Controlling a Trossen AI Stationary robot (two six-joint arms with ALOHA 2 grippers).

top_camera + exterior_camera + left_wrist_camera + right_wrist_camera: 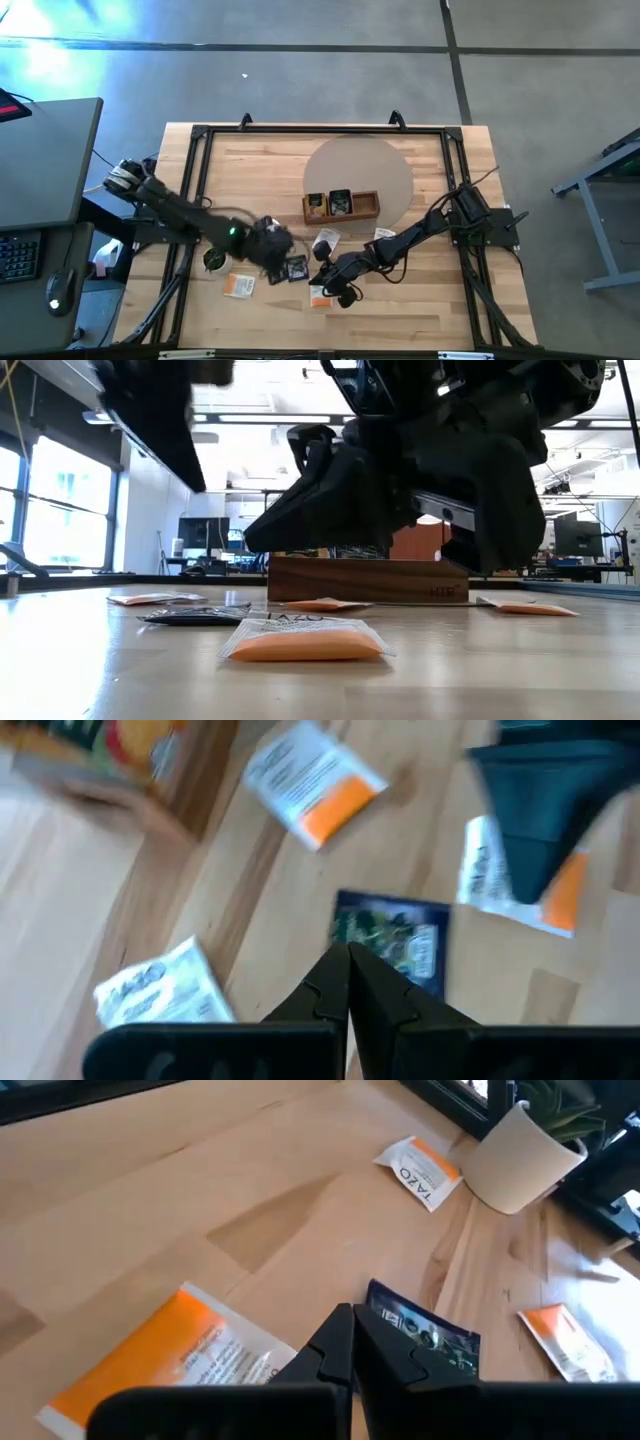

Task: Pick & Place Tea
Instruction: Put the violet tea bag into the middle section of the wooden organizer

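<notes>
Tea packets lie flat on the table: a black one [297,268] [395,945] [425,1335] [195,617], and white-and-orange ones [238,285], [325,242], [320,295] [300,640] [165,1360]. My left gripper [278,248] [347,960] is shut, hovering above the black packet. My right gripper [330,278] [350,1320] [250,540] is also shut, raised off the table between the black packet and the near orange one. The wooden tray [368,207] [365,580] holds packets in two compartments [316,205], [340,202].
A small potted plant [214,260] [520,1155] stands left of the packets, close under the left arm. Another white packet [383,234] lies under the right arm. A black frame [300,130] runs round the table's edges. Bare wood [400,310] lies toward the near edge.
</notes>
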